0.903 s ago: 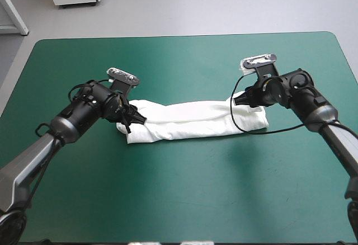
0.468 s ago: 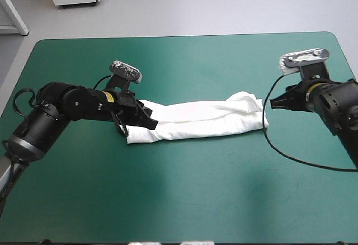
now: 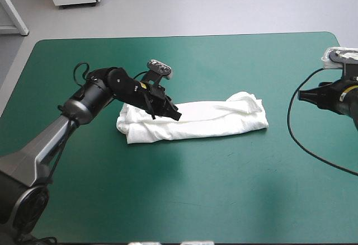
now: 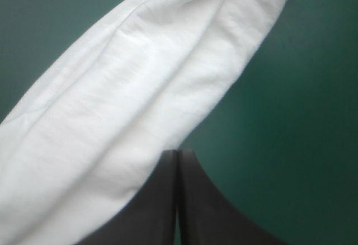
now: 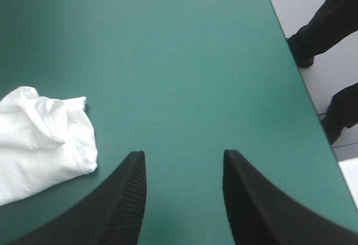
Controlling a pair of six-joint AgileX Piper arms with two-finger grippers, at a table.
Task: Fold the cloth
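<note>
The teal-green desk (image 3: pixel 224 200) spreads on all sides of the T-shirt (image 3: pixel 212 119), a long white folded bundle lying flat. The left hand (image 4: pixel 178 152), fingers pressed together, is over the T-shirt's left half. The right hand (image 5: pixel 183 154), fingers wide apart, is well off its right end.

the table (image 3: pixel 184 200), under its teal-green cover, is carrying the white t-shirt (image 3: pixel 218 121), which is lying as a long folded bundle across its middle.

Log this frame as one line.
T-shirt: long folded band, lying flat | left gripper: shut, over its left part | right gripper: open, clear of T-shirt
</note>
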